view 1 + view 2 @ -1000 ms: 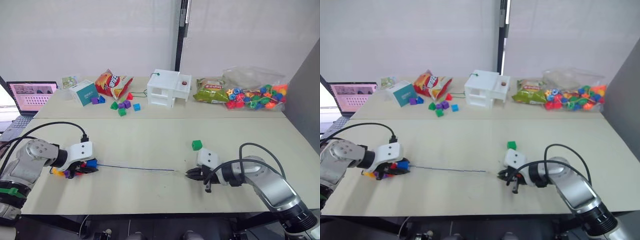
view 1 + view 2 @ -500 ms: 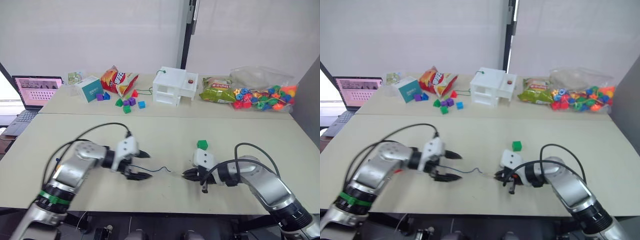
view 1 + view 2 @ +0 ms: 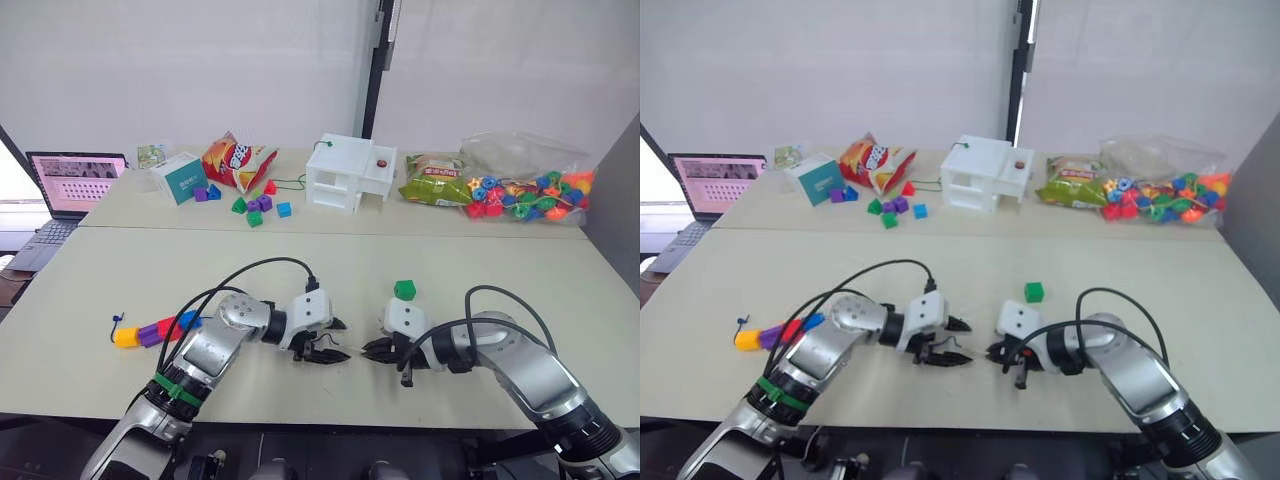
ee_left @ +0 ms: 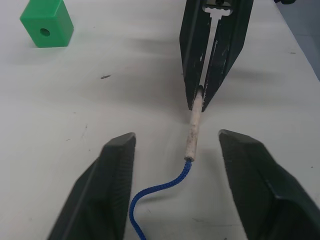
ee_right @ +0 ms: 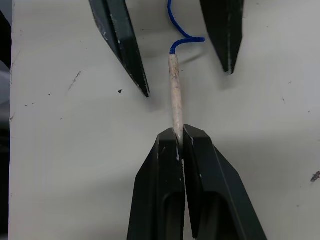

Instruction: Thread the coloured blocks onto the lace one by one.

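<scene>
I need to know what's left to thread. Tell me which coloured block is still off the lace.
The green block, alone by the right pincer. The yellow, purple, red and blue blocks sit in a row to the left.

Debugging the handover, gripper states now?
Left gripper: open, fingers either side of the lace tip, not gripping.
Right gripper: closed on the lace's pale tip.

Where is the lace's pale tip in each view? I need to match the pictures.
Head views: the lace's pale tip is held above the table between the two end effectors, too small to see well.
Left wrist view: the tip sticks out of the shut right end effector, between the open left fingers.
Right wrist view: it points towards the left end effector.
Shared landmark: the green block, near the right end effector.
</scene>
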`<state>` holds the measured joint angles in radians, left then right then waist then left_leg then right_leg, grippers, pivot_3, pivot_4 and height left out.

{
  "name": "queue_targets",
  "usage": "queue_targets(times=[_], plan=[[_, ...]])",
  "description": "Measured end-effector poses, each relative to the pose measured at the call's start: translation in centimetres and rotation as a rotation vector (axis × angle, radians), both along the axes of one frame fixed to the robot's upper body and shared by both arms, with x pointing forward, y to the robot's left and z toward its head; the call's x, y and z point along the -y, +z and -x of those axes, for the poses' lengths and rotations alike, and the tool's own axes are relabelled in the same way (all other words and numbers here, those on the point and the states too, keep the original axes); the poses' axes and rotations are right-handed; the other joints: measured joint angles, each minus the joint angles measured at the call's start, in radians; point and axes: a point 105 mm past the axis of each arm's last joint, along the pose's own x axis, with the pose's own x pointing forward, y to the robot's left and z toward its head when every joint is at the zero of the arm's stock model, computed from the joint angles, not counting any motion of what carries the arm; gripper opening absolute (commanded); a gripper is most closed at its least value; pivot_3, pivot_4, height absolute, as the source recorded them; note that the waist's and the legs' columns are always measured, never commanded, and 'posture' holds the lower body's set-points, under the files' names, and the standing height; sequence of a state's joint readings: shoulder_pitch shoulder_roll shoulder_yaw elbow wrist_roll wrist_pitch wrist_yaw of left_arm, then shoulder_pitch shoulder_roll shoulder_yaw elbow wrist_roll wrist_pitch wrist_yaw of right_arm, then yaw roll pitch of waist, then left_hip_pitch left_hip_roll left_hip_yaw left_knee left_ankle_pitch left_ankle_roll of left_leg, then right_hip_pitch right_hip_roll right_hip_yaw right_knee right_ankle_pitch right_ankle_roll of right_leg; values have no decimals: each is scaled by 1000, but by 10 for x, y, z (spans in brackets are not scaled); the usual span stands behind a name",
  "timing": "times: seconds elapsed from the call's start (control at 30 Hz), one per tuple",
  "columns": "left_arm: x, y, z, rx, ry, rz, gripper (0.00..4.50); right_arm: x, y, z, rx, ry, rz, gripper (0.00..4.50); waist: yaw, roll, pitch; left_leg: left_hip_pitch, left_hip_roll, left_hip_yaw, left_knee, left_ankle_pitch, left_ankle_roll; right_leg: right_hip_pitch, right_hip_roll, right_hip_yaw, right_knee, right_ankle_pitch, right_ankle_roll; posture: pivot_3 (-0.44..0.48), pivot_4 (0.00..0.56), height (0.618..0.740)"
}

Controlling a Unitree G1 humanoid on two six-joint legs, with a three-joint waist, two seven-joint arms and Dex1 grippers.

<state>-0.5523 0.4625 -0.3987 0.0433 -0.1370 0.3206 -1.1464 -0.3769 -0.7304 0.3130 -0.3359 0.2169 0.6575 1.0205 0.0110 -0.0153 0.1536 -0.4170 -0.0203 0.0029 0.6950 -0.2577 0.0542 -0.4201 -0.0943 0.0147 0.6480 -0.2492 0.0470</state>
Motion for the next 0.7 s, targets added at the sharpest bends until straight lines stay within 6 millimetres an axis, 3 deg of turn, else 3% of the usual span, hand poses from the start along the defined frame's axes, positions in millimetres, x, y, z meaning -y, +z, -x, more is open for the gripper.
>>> queue_targets(times=[0.17,0.57,0.7], plan=[[1,-1,2,-9,-20,-4,32,1,0,-1,6,-8,2,0,1,0,0,0,0,0,0,0,0,0,0,0,0,0,0,0,150,740],[2,-2,4,-20,-27,-7,32,2,-1,0,-10,-17,11,0,1,0,0,0,0,0,0,0,0,0,0,0,0,0,0,0,150,740],[2,-1,3,-15,-24,-6,0,2,0,-3,-10,-64,-6,1363,2,0,0,0,0,0,0,0,0,0,0,0,0,0,0,0,150,740]])
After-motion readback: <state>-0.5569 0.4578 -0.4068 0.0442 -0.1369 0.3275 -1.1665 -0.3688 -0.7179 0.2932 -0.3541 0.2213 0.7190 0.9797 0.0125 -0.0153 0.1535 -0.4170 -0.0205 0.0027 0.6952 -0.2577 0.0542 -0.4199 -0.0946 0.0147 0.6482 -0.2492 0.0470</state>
